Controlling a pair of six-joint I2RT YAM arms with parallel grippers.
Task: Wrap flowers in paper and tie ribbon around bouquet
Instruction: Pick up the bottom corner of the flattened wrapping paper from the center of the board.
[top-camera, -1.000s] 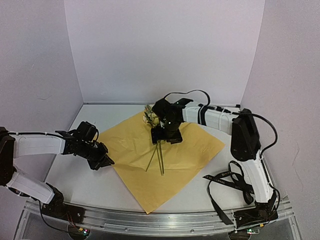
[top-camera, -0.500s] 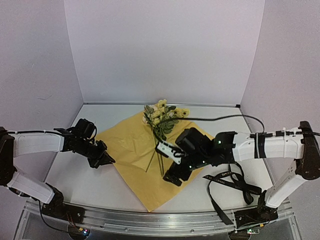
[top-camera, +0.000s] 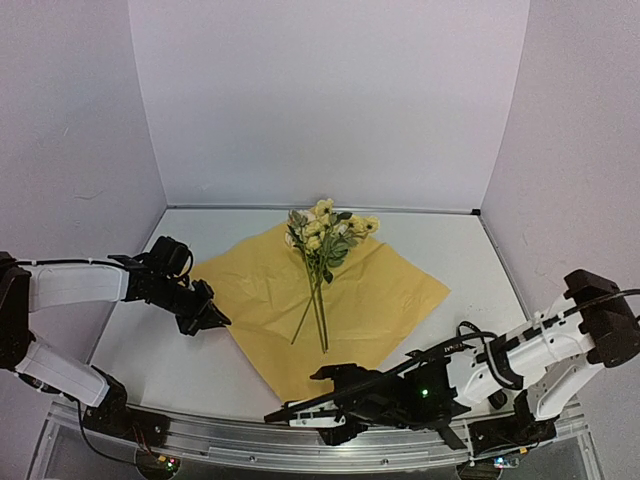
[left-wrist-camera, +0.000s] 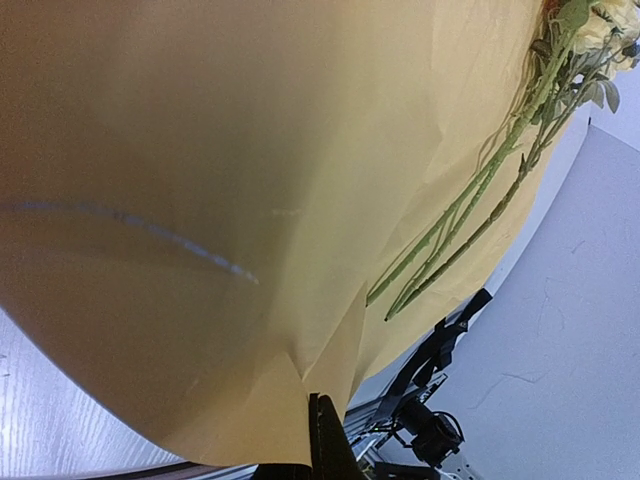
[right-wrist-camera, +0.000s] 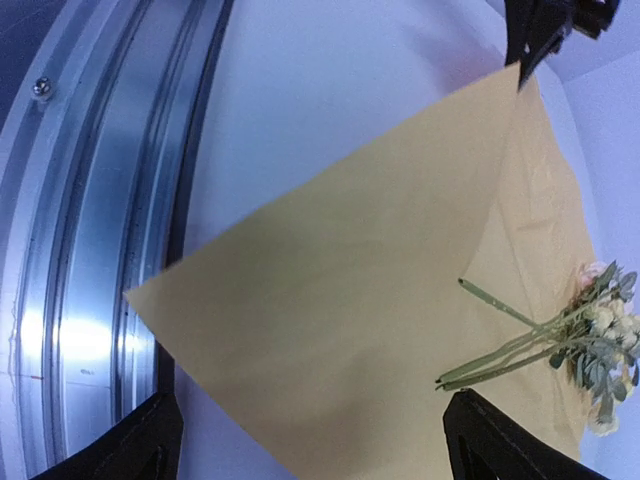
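Flowers (top-camera: 322, 250) lie loose across the middle of the paper (top-camera: 390, 295), with the pale blossoms bunched at the sheet's far corner near the back wall and the thin green stems running toward the near side, where they end about the centre of the sheet. The paper is spread flat on the table (top-camera: 150, 350) like a diamond, one corner pointing at the rail (top-camera: 200, 435) along the near edge. The left gripper (top-camera: 210, 320) sits low at the paper's left edge, well to the left of the stems, with its jaws pressed together. Its dark tip touches the sheet right at the edge, where there's a small crease, but I can't tell whether it has any paper pinched. From the left wrist the yellow sheet fills nearly everything, and the stems (left-wrist-camera: 470, 210) cross the upper right, clear of the fingertip (left-wrist-camera: 325, 445). The right gripper (top-camera: 300, 400) is stretched out low along the near edge, just in front of the paper's near corner, and the flowers lie well beyond it across the sheet. Its jaws are spread wide with nothing between them; its wrist view shows the two fingers (right-wrist-camera: 150, 440) far apart at the bottom, the near corner of the paper above them and the flowers (right-wrist-camera: 590, 340) far off to the right
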